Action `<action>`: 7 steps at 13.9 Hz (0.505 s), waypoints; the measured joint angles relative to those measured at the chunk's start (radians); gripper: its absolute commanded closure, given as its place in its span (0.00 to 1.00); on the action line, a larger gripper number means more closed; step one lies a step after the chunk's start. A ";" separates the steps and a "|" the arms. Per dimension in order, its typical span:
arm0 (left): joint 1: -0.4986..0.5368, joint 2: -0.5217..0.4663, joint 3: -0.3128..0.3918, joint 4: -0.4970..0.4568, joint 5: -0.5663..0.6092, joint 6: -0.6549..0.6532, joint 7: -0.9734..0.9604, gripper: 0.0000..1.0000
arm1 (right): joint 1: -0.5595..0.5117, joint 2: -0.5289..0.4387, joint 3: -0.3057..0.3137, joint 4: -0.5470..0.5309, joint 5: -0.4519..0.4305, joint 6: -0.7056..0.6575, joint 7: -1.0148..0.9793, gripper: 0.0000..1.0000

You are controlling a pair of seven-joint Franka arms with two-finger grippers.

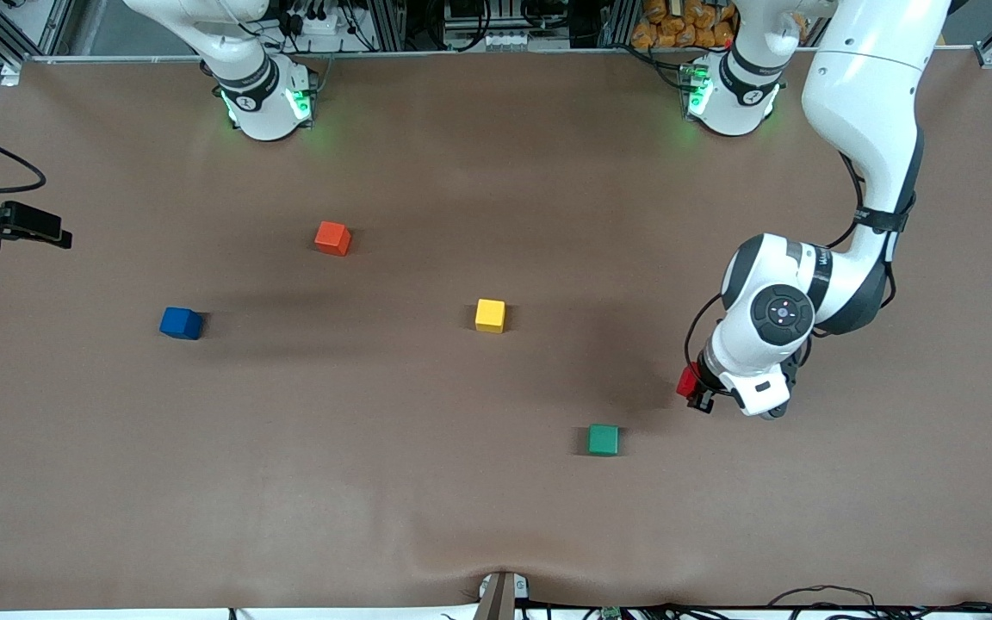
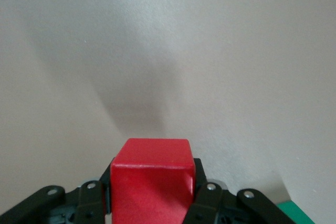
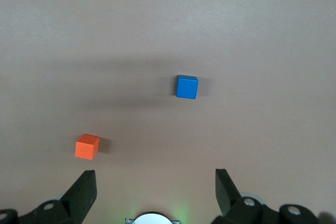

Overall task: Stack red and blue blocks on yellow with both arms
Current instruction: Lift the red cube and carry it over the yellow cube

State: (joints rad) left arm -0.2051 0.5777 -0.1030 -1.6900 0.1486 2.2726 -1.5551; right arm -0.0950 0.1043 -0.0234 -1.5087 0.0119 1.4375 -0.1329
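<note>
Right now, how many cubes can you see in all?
5. The red cube sits in the left gripper. On the table: yellow cube mid-table, green cube nearest the camera, blue cube and orange cube toward the right arm's end.

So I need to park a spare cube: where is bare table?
Bare table runs along the front-camera edge, nearer than the green cube, and between the blue cube and yellow cube. Crowded only where the left gripper holds the red cube.
</note>
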 measured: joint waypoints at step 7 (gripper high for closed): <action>-0.093 0.000 -0.002 0.070 -0.041 -0.078 -0.116 1.00 | 0.000 0.000 0.001 0.001 0.003 0.000 0.000 0.00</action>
State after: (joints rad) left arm -0.2979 0.5779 -0.1051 -1.6202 0.1072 2.1948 -1.6707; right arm -0.0953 0.1047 -0.0225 -1.5072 0.0146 1.4375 -0.1329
